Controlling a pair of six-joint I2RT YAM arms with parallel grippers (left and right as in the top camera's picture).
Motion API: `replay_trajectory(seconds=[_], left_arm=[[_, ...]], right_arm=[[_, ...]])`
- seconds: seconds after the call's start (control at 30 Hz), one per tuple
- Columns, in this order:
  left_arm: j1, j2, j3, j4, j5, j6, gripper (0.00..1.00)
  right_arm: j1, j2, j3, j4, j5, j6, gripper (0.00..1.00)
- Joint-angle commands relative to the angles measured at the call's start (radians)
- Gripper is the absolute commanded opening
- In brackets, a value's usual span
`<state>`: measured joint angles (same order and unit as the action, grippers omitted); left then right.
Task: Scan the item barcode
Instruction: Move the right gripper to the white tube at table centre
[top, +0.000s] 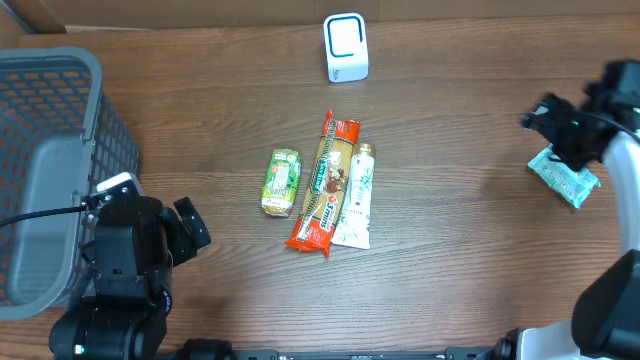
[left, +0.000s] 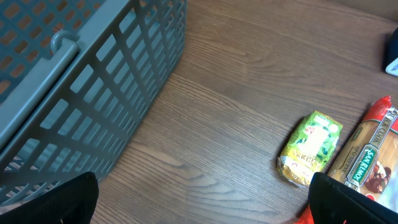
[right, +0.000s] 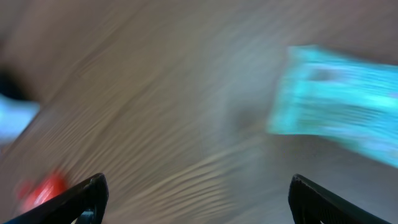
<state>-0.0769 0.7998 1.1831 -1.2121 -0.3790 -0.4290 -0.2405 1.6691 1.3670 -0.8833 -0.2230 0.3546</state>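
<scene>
Fingers (right: 81, 198) of our right gripper (right: 198, 184) stand wide apart, empty, the teal packet (right: 339, 102) lying beyond them. Our left gripper (left: 204, 182) gapes wide, holding nothing.

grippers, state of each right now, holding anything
left gripper: open, holding nothing
right gripper: open, holding nothing; the teal packet lies beyond it, not gripped
</scene>
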Motion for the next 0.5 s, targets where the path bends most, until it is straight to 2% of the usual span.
replay_trajectory(seconds=[0.0, 0.17, 0.47], left_arm=[[0.003, -0.002, -0.001, 0.001, -0.013, -0.021, 1.00], [0.003, -0.002, -0.001, 0.000, -0.013, -0.021, 0.99], [0.003, -0.002, -0.001, 0.001, -0.013, -0.021, 1.00]], right_arm=[[0.141, 0.007, 0.013, 0.001, -0.138, -0.075, 0.93], [0.351, 0.090, 0.013, 0.023, -0.146, -0.068, 0.92], [0.592, 0.240, 0.007, 0.083, -0.134, 0.075, 0.77]])
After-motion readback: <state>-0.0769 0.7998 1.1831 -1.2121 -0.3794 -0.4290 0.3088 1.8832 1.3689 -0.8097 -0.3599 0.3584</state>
